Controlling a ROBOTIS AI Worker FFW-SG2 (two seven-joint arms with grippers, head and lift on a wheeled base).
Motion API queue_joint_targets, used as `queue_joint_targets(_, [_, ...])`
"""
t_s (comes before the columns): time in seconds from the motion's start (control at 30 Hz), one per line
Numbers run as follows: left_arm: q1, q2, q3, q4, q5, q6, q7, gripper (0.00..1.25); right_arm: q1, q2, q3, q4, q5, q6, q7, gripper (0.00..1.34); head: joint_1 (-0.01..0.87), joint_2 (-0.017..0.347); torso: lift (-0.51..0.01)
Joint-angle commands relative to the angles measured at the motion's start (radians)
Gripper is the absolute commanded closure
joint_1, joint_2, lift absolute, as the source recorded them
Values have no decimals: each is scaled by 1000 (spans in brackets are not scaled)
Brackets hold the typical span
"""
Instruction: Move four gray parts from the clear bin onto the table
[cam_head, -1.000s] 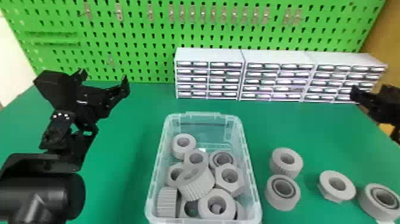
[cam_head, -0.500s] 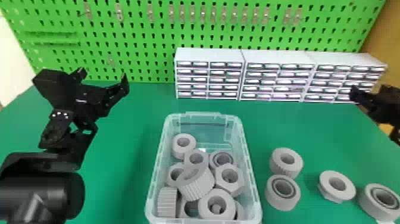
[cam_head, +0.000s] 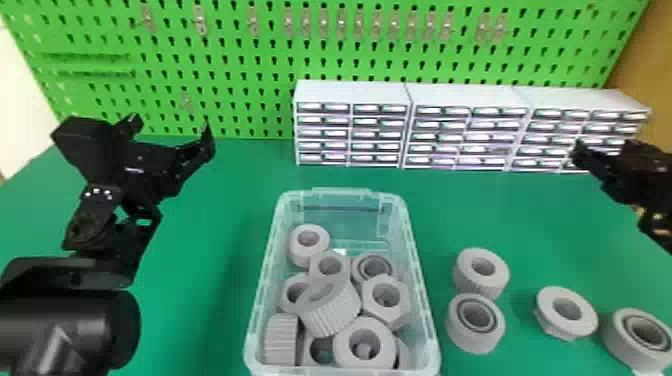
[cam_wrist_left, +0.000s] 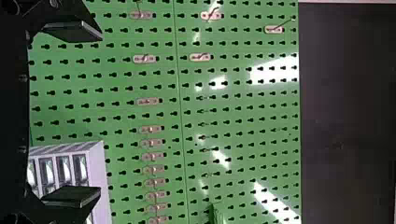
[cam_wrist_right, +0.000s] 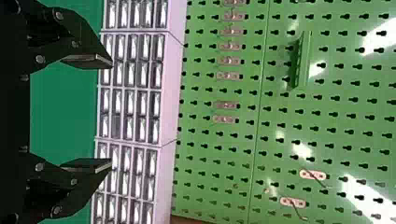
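Observation:
In the head view, my left gripper (cam_head: 172, 131) hangs over the table left of the clear bin (cam_head: 345, 196), its fingers apart. My right gripper (cam_head: 600, 147) is at the right edge, in front of the drawer units. Several gray parts lie piled in the bin, among them a ribbed ring (cam_head: 332, 312) and a hexagonal nut (cam_head: 400, 305). Right of the bin on the table stand a ribbed ring (cam_head: 480, 280), a bearing-like ring (cam_head: 462, 332), a flanged nut (cam_head: 580, 325) and another ring (cam_head: 622, 345). In the wrist views, the left gripper (cam_wrist_left: 99, 114) and right gripper (cam_wrist_right: 112, 113) are open with nothing between their fingers.
White drawer units (cam_head: 350, 92) line the back of the green table (cam_head: 215, 200), in front of a green pegboard (cam_head: 240, 45) with small hooks. The bin's walls rise around the pile.

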Motion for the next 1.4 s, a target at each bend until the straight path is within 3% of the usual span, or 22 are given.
queue_joint_targets(0.0, [2, 0, 1, 0, 0, 0, 0, 125, 0, 1, 6, 0, 0, 0, 0, 512, 678, 34, -50])
queue_joint_targets(1.37, [4, 0, -2, 0, 0, 3, 0, 125, -1, -12, -6, -6, -5, 0, 0, 512, 678, 34, -50])
